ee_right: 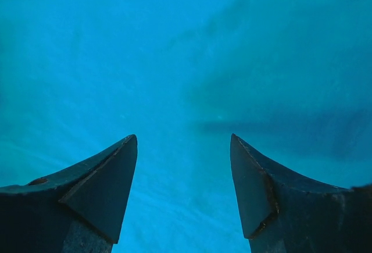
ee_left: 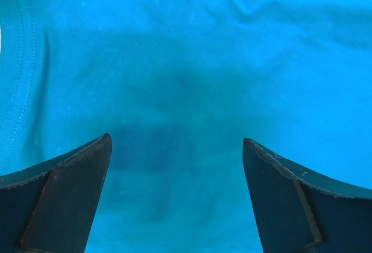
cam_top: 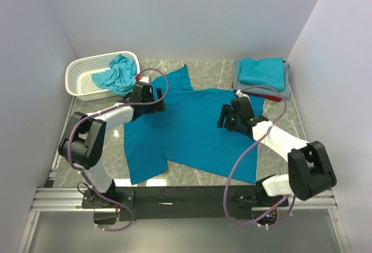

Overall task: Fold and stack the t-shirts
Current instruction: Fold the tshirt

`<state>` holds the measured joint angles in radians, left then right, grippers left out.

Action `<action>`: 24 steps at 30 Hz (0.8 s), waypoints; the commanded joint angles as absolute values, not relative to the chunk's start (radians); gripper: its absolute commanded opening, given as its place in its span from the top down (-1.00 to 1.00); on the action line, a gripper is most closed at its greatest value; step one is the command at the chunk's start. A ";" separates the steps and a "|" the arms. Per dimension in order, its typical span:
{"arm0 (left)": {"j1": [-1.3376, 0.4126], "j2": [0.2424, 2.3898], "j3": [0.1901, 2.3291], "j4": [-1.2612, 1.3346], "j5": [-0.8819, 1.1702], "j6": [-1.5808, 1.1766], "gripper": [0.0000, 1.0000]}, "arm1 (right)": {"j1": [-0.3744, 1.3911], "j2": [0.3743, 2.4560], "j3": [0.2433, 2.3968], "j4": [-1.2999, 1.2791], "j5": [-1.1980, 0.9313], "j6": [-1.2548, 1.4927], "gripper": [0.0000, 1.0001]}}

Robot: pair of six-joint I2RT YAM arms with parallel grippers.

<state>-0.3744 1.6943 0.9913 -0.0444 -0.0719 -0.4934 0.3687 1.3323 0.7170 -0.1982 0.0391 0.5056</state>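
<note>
A teal-blue t-shirt (cam_top: 186, 134) lies spread flat on the marble table (cam_top: 209, 72), one sleeve pointing to the back. My left gripper (cam_top: 156, 103) hovers over the shirt's upper left part, jaws wide apart; in the left wrist view the left gripper (ee_left: 176, 141) has only smooth cloth (ee_left: 186, 61) between its fingers, with a stitched hem at the left. My right gripper (cam_top: 224, 116) is low over the shirt's right half. In the right wrist view the right gripper (ee_right: 183, 138) is open over blue fabric (ee_right: 174, 49), gripping nothing.
A white lattice basket (cam_top: 84, 70) at the back left holds a crumpled turquoise shirt (cam_top: 119, 74). At the back right is a stack: a folded teal shirt (cam_top: 261, 71) on a grey one (cam_top: 286, 87), red cloth (cam_top: 272, 97) peeking out below. White walls stand close on three sides.
</note>
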 commanded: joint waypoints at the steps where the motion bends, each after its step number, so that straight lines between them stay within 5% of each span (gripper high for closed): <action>1: -0.371 1.713 0.980 0.020 -0.091 -0.515 -0.99 | 0.371 1.373 0.736 -0.219 0.020 0.523 -0.42; 24: -0.322 1.996 1.193 0.021 0.047 -0.529 -0.99 | 0.222 1.707 0.913 -0.259 -0.187 0.442 -0.29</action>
<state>-0.3237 1.9362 1.1584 0.0662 -0.0010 -0.5140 0.2443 1.6573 0.8955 -0.2367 -0.1726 0.4732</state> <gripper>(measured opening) 0.994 0.645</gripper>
